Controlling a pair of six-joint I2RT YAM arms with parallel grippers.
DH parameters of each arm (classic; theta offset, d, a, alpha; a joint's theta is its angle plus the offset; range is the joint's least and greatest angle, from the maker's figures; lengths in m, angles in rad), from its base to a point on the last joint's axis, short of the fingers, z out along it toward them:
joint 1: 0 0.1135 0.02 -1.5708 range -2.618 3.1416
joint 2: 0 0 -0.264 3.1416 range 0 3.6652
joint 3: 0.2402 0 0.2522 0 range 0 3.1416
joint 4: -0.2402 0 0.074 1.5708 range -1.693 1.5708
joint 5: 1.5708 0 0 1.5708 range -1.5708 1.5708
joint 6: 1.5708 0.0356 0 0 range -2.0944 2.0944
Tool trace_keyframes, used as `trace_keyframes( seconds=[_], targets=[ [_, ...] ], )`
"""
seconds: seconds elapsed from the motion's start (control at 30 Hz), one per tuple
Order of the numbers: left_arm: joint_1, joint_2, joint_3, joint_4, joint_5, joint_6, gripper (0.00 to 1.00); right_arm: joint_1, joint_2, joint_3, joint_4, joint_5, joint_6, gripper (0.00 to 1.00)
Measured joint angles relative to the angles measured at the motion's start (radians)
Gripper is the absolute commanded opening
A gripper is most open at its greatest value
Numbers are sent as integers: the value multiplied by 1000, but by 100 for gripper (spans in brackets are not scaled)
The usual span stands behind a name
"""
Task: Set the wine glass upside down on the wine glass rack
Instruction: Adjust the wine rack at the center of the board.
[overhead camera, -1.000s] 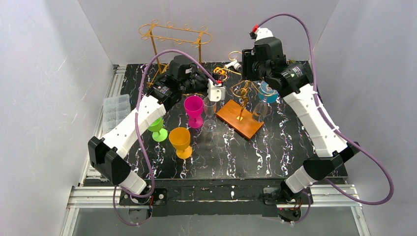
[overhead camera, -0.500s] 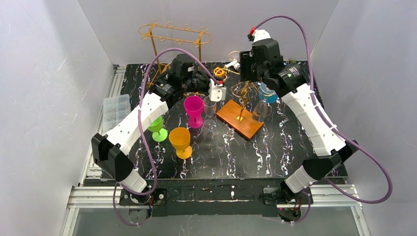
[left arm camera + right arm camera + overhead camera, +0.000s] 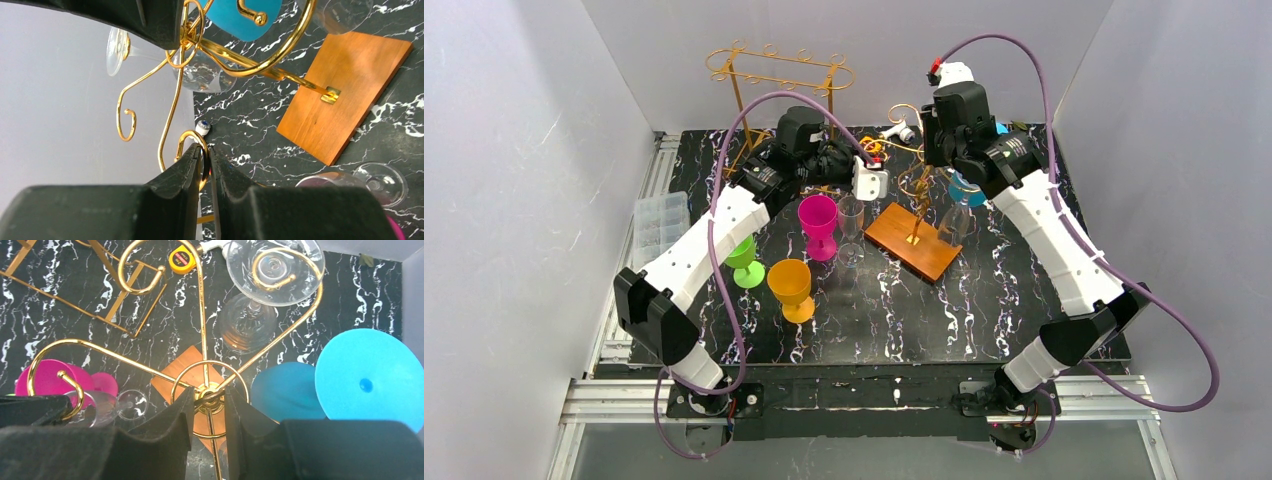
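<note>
Since the earlier frame the left gripper (image 3: 206,152) has edged right and clamped a curled hook of the wine glass rack (image 3: 201,320), likely to steady it. The wine glass (image 3: 247,325) hangs upside down at the upper middle of the right wrist view, its foot caught in a gold loop. The right gripper (image 3: 207,405) straddles the rack's hub; whether it grips, I cannot tell. Another clear glass (image 3: 851,232) stands upright on the worktop (image 3: 984,300).

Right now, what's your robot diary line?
left tool: shut on rack hook | right tool: straddling rack hub | clear wine glass: hanging upside down on rack | blue glass: hanging too
</note>
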Motion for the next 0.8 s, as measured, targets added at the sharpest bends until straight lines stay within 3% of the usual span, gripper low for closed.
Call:
trace_keyframes(
  seconds=[0.8],
  targets=[
    [-82, 52, 81, -1, -27, -74, 10, -39, -13, -27, 60, 10, -125, 14]
  ],
)
